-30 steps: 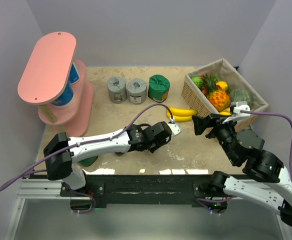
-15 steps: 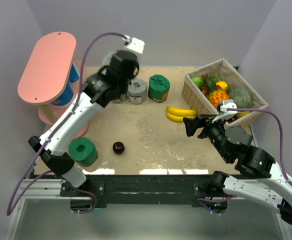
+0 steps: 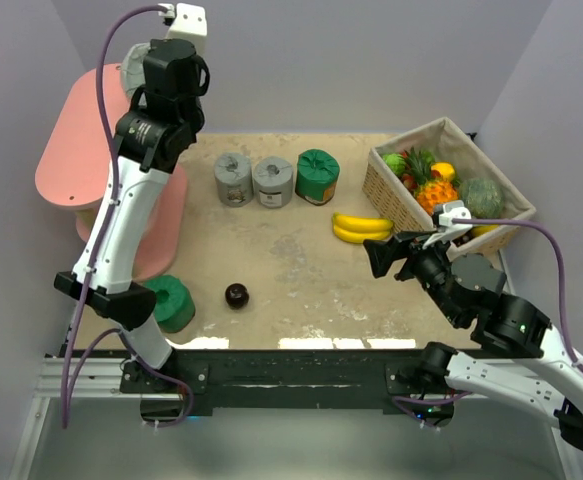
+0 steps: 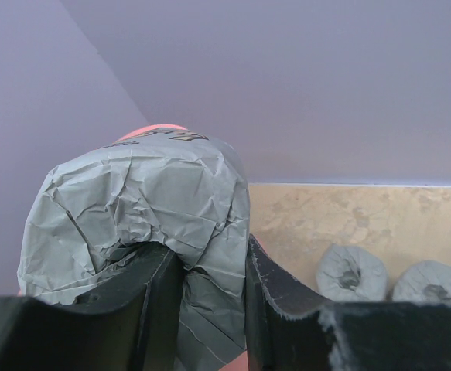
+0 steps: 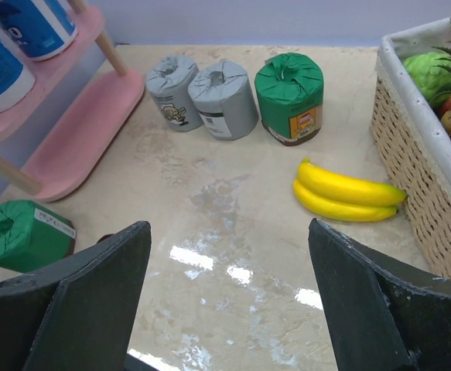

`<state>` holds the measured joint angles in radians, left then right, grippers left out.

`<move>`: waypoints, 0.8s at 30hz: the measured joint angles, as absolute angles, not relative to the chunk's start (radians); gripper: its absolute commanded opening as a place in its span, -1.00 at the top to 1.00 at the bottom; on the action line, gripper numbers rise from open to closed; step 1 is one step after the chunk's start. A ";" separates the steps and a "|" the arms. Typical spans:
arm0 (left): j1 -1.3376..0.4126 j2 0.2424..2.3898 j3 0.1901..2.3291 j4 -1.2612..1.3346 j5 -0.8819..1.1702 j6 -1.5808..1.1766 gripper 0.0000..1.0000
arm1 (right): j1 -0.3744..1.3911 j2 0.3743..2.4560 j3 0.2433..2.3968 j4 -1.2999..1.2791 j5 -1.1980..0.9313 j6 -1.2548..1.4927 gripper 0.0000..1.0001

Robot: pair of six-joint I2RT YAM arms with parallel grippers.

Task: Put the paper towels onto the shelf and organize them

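The left hand [image 4: 213,269] clamps a crumpled grey wrapped paper-towel roll [image 4: 140,201], high over the top board of the pink oval three-tier shelf [image 3: 71,165]. The right hand [image 5: 227,255] hangs open above the beige tabletop [image 5: 233,201].

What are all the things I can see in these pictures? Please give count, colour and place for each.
grey paper towels: three, grey; two side by side at the table's far side, one held up near the shelf's top board.
green paper towels: two, green; one beside the grey pair, one near the left arm's base.
white-and-blue paper towels: two, on the shelf's middle board.
shelf: one, pink, far left.
bananas: one bunch, yellow, beside the basket.
basket: one, wicker, far right.
fruit: several, mixed colours, inside the basket.
dark ball: one, near centre-left.
table: one, tan.
left gripper: shut on a grey roll.
right gripper: open, empty.
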<state>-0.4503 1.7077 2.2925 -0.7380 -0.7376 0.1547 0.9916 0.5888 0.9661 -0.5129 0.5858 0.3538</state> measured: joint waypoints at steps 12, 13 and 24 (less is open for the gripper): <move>-0.352 1.734 2.286 -0.704 -0.737 0.179 0.31 | 0.992 0.588 0.986 -0.522 0.591 0.348 -0.74; -0.345 1.734 2.281 -0.700 -0.736 0.181 0.31 | 0.992 0.587 0.986 -0.523 0.591 0.348 -0.74; -0.269 1.737 2.260 -0.698 -0.719 0.187 0.21 | 0.992 0.581 0.993 -0.525 0.593 0.347 -0.74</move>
<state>-0.2687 1.7367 2.2597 -0.6979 -0.7189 0.1871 0.9920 0.5808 0.9932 -0.5251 0.5934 0.3466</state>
